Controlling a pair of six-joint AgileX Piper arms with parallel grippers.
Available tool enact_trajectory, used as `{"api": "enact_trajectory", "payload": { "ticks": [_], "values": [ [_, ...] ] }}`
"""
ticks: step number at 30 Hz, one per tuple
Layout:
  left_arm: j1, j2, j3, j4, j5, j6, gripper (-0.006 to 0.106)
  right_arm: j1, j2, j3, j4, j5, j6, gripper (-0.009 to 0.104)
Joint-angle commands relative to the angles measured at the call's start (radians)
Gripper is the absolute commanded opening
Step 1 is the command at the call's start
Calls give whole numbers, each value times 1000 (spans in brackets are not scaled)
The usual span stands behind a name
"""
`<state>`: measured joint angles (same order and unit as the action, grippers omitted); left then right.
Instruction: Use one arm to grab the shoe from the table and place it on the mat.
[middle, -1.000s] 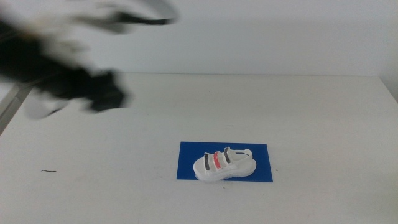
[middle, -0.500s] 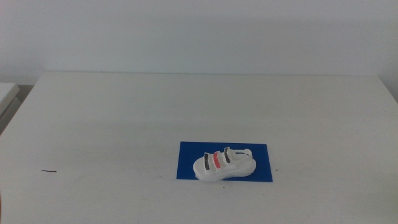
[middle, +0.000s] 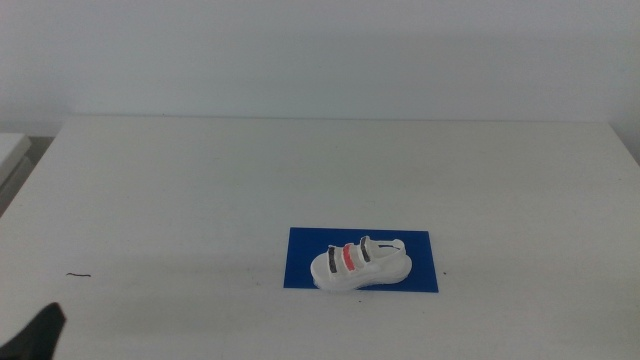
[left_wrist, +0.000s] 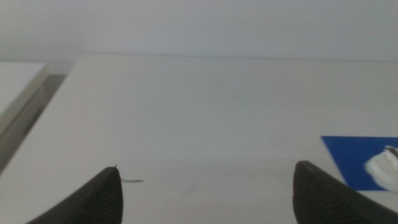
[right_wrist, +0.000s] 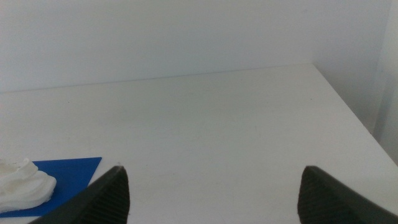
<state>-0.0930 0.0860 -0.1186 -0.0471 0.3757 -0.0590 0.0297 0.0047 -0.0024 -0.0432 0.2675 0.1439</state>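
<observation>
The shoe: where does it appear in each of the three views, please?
Middle view: the shoe lies on the blue mat, right of centre and low in the picture.
Left wrist view: only its white end shows, cut by the right edge.
Right wrist view: one white end shows at the lower left.
Shared landmark: the blue mat.

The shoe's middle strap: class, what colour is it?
Red, between two black straps on the white shoe; the middle view shows it best.

No readable text, label, brand, number or sign showed anywhere; shoe (middle: 361, 265) and mat (middle: 420, 245) carried no legible markings.
</observation>
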Motion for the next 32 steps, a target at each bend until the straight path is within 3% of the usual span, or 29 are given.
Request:
{"api": "enact_trajectory", "payload": {
  "ticks": [1, 5, 11, 32],
  "values": [
    [-63, -3, 48, 107, -89, -125, 94, 0, -5, 2, -5, -6, -6, 79],
    [-44, -3, 119, 83, -247, -74, 94, 0, -5, 2, -5, -6, -6, 79],
    [29, -52, 119, 72, -215, 121, 94, 0, -5, 2, -5, -6, -6, 79],
    [114, -86, 119, 55, -207, 123, 94, 0, -5, 2, -5, -6, -6, 79]
  ]
}}
